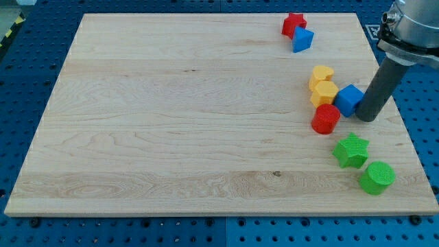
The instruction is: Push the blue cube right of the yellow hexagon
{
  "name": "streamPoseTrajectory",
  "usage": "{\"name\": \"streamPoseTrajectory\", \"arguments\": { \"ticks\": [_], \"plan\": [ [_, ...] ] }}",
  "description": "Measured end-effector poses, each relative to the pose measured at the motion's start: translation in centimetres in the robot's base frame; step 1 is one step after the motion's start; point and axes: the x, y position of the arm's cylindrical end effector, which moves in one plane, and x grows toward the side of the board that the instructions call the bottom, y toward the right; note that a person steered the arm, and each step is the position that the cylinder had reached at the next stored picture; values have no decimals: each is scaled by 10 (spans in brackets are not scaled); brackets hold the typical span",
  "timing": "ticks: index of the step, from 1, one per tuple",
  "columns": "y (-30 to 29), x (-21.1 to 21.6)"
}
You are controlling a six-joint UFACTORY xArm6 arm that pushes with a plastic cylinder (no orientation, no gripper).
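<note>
Claw absent, open/closed state not applicable; rod only, my tip touching blue cube from 3 o'clock. Blue cube at 3 o'clock of yellow hexagon, touching. Red cylinder at 6 o'clock of hexagon, on wooden surface.

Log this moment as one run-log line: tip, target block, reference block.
tip: touching blue cube's right side | blue cube: against yellow hexagon's right | yellow hexagon: beside yellow heart | goal: apparently met

The wooden board carries blocks from one to five o'clock: red star, blue block, yellow heart, yellow hexagon, blue cube, red cylinder, green star, green cylinder.
</note>
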Motion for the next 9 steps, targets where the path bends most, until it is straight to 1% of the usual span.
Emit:
{"name": "streamPoseTrajectory", "arguments": {
  "ticks": [1, 2, 3, 4, 5, 6, 7, 8, 9],
  "plan": [
    [1, -22],
    [21, -15],
    [45, 35],
    [27, 25],
    [5, -10],
    [3, -28],
    [13, -4],
    [6, 11],
    [-19, -6]
  ]
}}
